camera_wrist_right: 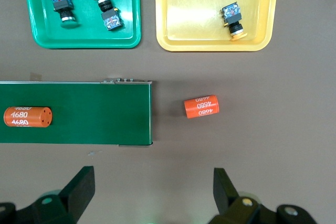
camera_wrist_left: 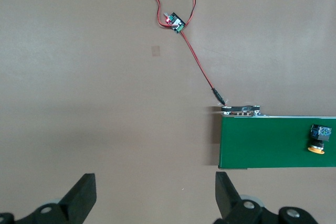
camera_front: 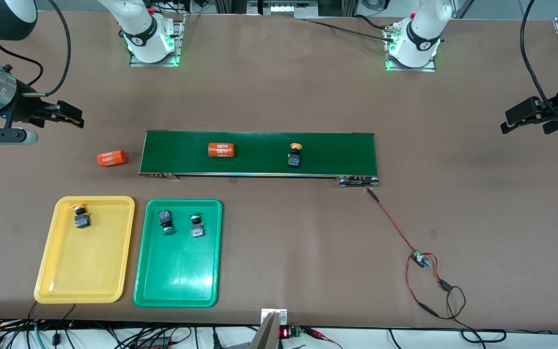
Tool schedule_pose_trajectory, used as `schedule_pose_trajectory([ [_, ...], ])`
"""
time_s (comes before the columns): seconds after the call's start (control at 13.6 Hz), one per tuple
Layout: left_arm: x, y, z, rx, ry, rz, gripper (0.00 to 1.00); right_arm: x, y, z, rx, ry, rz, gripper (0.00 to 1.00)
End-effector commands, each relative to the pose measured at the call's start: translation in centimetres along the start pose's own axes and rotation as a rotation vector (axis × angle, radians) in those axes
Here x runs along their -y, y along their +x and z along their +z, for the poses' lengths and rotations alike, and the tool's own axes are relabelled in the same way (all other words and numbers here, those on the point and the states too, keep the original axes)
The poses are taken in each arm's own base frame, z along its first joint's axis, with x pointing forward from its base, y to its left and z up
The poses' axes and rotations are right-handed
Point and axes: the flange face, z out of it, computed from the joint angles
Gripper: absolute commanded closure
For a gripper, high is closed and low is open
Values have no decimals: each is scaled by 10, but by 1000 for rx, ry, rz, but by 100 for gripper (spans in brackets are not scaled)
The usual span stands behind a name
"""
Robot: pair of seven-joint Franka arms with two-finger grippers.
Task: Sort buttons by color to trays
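Long dark-green conveyor belt [camera_front: 259,153] lies across the mid table. On it: one push-button switch w/ yellow mushroom cap and dark blocky body [camera_front: 295,155], toward the left arm's end, lying tipped w/ cap pointing to the robot bases; also an orange cylinder w/ white print [camera_front: 222,150] on the belt, more toward the right arm's end. A 2nd orange printed cylinder [camera_front: 112,158] sits on the bare brown table [camera_front: 453,218] just off the belt's end, right arm's side.

Nearer the front camera than the belt, two shallow plastic trays side by side, close but apart. Yellow rectangular tray [camera_front: 85,286] holds one yellow-capped button [camera_front: 81,216] in its part closest to the belt. Green rectangular tray [camera_front: 177,291] holds two green-capped buttons [camera_front: 165,221] [camera_front: 196,225], beside each other, not touching.

Left gripper [camera_front: 519,122] hangs over bare table off the belt's end, fingers spread wide, nothing in them. Right gripper [camera_front: 68,115] is over bare table near the loose cylinder, jaws wide too, empty
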Motion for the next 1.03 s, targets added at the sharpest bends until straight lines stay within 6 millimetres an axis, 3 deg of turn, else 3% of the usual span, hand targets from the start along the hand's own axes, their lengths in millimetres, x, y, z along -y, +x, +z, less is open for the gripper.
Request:
schedule_pose_trajectory([
  [0.0, 0, -4, -3, -4, 19, 11, 0, -1, 4, -2, 4, -3, -19, 0],
  [0.95, 8, -4, -1, 5, 27, 8, 0, -2, 4, -2, 5, -5, -17, 0],
])
